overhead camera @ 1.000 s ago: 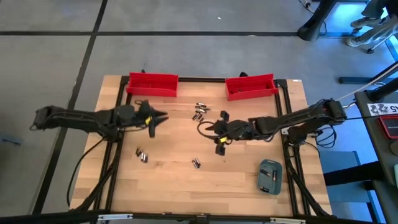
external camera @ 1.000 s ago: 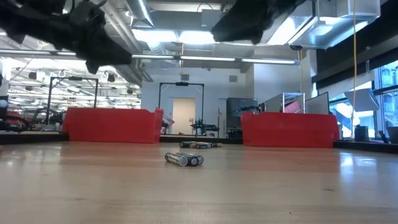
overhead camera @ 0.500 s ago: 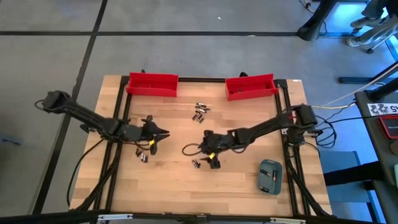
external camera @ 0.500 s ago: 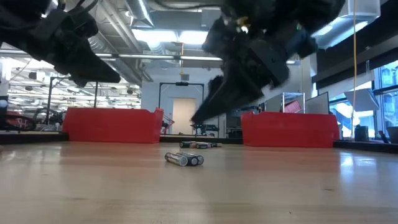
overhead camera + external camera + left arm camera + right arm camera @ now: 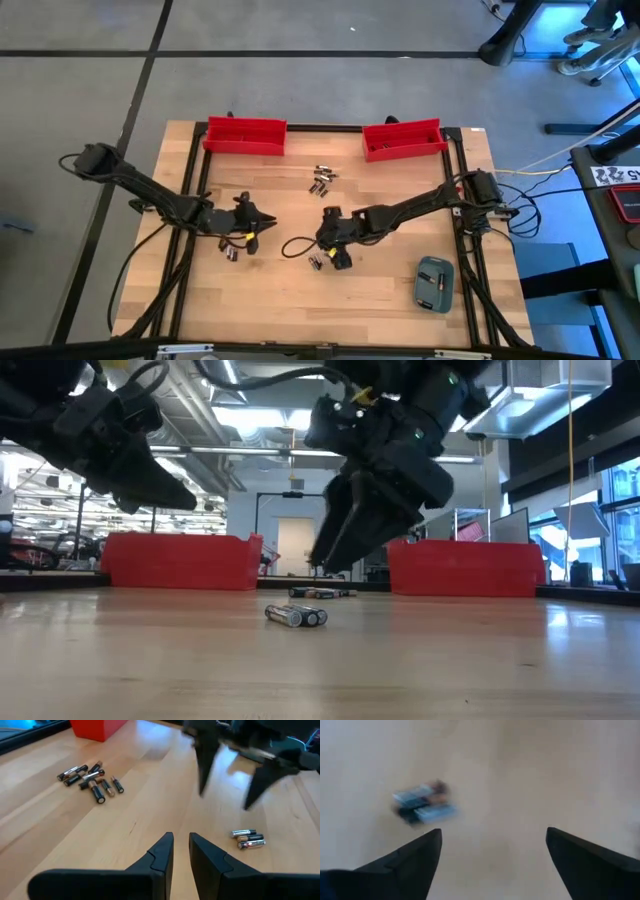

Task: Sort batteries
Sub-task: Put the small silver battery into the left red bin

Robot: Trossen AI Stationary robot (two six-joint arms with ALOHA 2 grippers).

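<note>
Small dark batteries with silvery ends lie on the wooden table in three groups: a cluster (image 5: 322,178) at the far middle, three at the near left, and three near the middle. My right gripper (image 5: 325,252) hangs wide open just above the middle group (image 5: 422,805), slanting down; the group lies ahead of one finger, untouched. My left gripper (image 5: 262,224) hovers above the table beyond the left group. A narrow gap with nothing in it shows between its fingers (image 5: 181,845).
Two red bins (image 5: 245,134) (image 5: 403,138) stand along the far edge. A grey-blue case (image 5: 434,283) lies at the near right. A black frame rail runs round the table top. Bare wood lies between the battery groups.
My right gripper has come down and toward the table's left and near edge, tipping steeply downward over the middle group of batteries. My left gripper has sunk and swung toward the near edge, closer to the left group. The batteries have not moved.
</note>
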